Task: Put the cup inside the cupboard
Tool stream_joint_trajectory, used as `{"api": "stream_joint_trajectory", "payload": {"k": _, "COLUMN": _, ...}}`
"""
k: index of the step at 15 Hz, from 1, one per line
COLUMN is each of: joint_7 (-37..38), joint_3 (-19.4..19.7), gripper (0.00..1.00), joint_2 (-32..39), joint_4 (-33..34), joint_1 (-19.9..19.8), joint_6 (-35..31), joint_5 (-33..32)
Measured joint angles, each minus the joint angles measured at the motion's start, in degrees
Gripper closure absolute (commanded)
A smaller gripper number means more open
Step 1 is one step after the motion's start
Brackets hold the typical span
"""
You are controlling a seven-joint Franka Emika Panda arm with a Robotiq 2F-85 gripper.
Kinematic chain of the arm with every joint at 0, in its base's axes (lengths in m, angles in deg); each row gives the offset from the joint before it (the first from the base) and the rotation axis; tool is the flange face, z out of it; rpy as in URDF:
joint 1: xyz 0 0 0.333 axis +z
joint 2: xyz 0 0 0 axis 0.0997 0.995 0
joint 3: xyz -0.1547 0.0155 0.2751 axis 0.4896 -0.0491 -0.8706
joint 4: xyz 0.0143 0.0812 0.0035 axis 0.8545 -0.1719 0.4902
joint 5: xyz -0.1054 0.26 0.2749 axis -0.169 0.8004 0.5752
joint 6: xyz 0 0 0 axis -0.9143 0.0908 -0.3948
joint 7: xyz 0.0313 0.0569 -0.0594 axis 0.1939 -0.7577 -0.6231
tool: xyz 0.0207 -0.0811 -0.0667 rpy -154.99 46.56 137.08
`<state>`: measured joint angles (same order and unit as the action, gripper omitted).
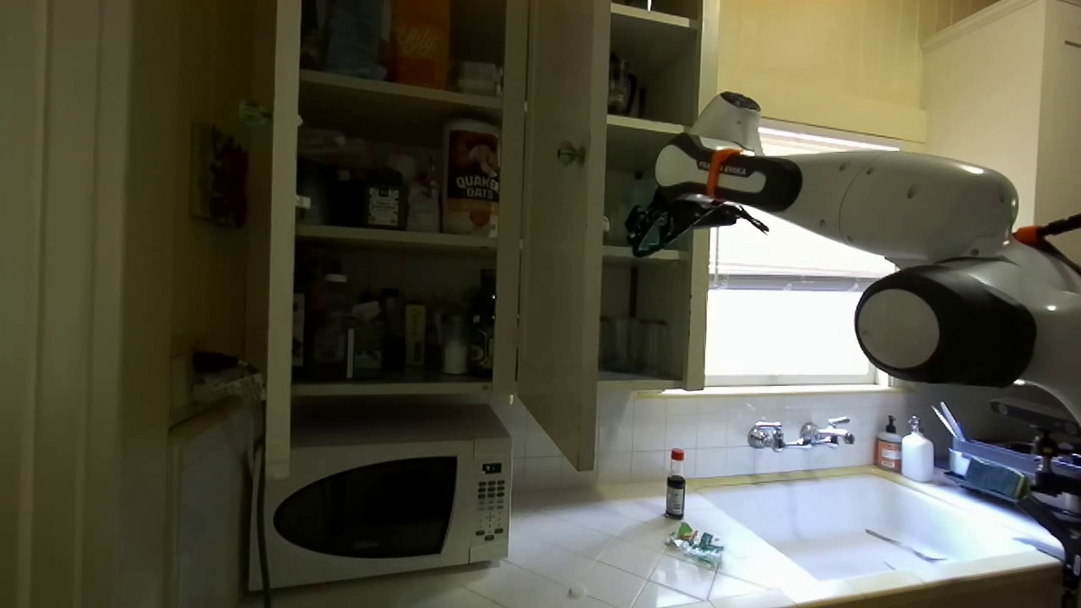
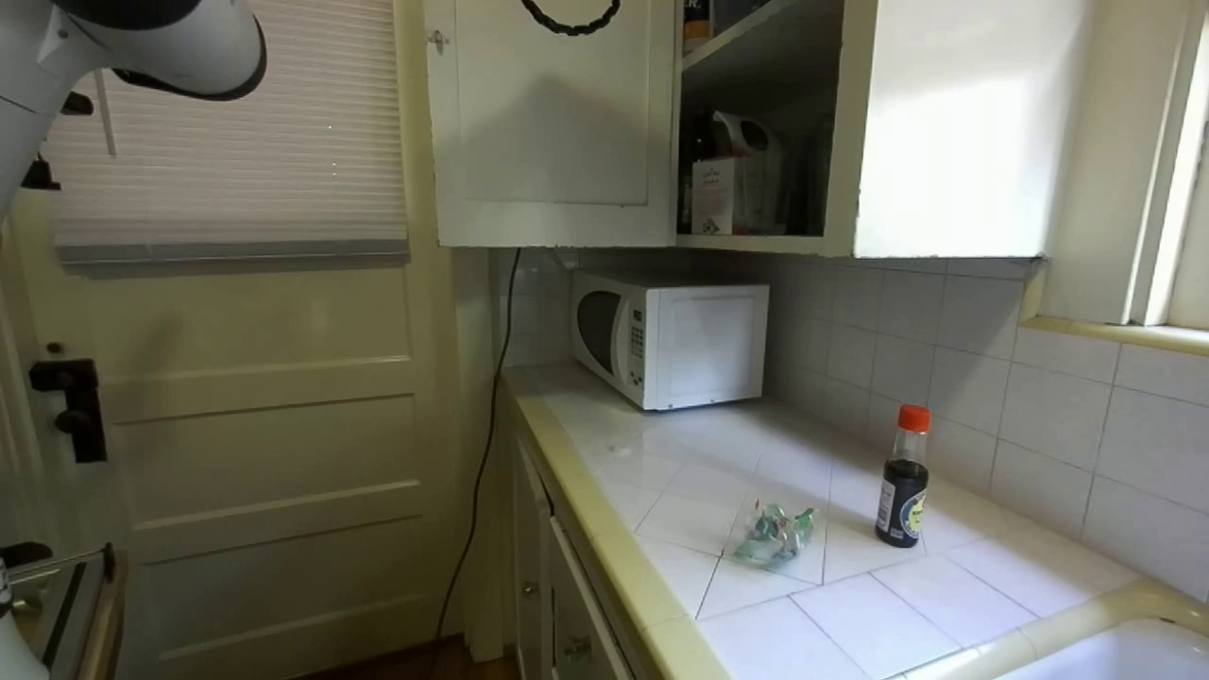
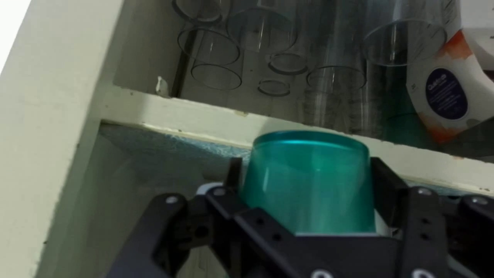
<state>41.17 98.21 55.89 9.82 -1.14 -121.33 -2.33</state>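
The white cupboard (image 1: 510, 279) hangs over the tiled desk (image 1: 574, 528), its panel doors (image 1: 562, 279) standing wide from the stocked shelves (image 1: 393, 240). In an exterior view my arm (image 1: 920, 203) spans from the right edge to the cupboard, above the sink (image 1: 785, 532). The microwave (image 1: 380, 507) sits on the desk beneath the cupboard, and a tub of oats (image 1: 471, 177) stands on a shelf above it. A red-capped bottle (image 2: 904, 482) stands upright on the desk, near the sink. Clear glasses (image 1: 652, 346) are on the bottom shelf (image 1: 642, 385) of the cupboard part beside the window (image 1: 794, 329), lower than my jaws. Those jaws are clamped on the teal cup (image 3: 308, 185), one to each side of it, and hold it up at that same part; in the wrist view the cup overlaps a shelf edge (image 3: 193, 117), and I can't quite tell whether it is past the edge or just short of it. A crumpled wrapper (image 2: 774, 535) lies on the desk near the bottle.
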Motion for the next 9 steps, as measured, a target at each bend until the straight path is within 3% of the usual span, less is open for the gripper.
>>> {"api": "stream_joint_trajectory", "payload": {"k": 4, "joint_7": 0.1, "joint_3": -3.2, "gripper": 0.46, "joint_2": 3.0, "joint_4": 5.1, "joint_1": -1.9, "joint_6": 1.7, "joint_5": -1.5}}
{"api": "stream_joint_trajectory", "payload": {"k": 9, "joint_7": 0.1, "joint_3": -4.3, "gripper": 0.46, "joint_2": 5.9, "joint_4": 9.4, "joint_1": -2.7, "joint_6": 1.8, "joint_5": -2.2}}
